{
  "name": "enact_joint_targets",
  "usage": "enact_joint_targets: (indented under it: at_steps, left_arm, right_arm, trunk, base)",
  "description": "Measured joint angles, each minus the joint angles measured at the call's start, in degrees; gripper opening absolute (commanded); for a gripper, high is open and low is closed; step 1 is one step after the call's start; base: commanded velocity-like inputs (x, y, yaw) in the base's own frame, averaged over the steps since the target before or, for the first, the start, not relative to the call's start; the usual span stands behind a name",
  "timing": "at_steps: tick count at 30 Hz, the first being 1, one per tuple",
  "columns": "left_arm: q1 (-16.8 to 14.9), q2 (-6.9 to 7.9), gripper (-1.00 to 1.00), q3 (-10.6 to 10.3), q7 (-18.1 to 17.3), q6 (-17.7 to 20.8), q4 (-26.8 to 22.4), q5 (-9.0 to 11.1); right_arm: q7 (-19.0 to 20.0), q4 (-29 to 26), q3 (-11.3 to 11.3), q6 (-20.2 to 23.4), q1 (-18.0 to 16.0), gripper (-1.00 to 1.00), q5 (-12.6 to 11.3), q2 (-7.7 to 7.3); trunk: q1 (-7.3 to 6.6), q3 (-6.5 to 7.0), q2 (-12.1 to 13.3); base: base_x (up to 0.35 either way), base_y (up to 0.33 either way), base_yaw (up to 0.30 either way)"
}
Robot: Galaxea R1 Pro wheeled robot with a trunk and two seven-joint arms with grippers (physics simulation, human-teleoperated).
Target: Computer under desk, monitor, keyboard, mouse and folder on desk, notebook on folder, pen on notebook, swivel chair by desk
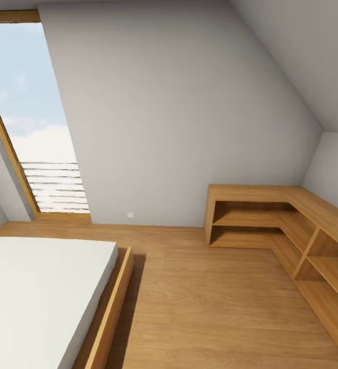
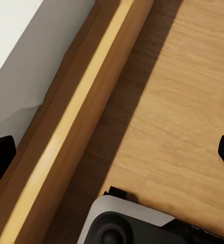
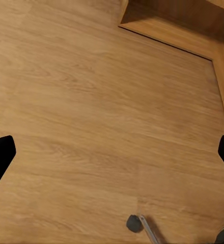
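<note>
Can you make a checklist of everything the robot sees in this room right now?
Surface: light wood plank floor, bare where seen.
Job's things: nothing seen; a small grey caster on a metal spoke shows, its owner unclear.
Clutter: nothing seen.
End effectors: left end effector open over the floor beside the bed frame; right end effector open over the floor.
Cables: nothing seen.
Surroundings: white mattress, floor-length window, corner wooden shelves, grey sloped walls.
</note>
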Motion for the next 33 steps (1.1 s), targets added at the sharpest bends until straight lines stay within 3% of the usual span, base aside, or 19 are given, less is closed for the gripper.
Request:
enact_joint_targets:
  at_steps: [33]
  left_arm:
    - [0.0, 0.00, 1.00, -0.1, 0.0, 0.0, 0.0, 0.0]
  right_arm:
    - [0.1, 0.0, 0.0, 0.1, 0.0, 1.00, 0.0, 0.07]
  trunk:
    - [0.00, 0.00, 0.0]
  base:
    - [0.318, 0.000, -0.001]
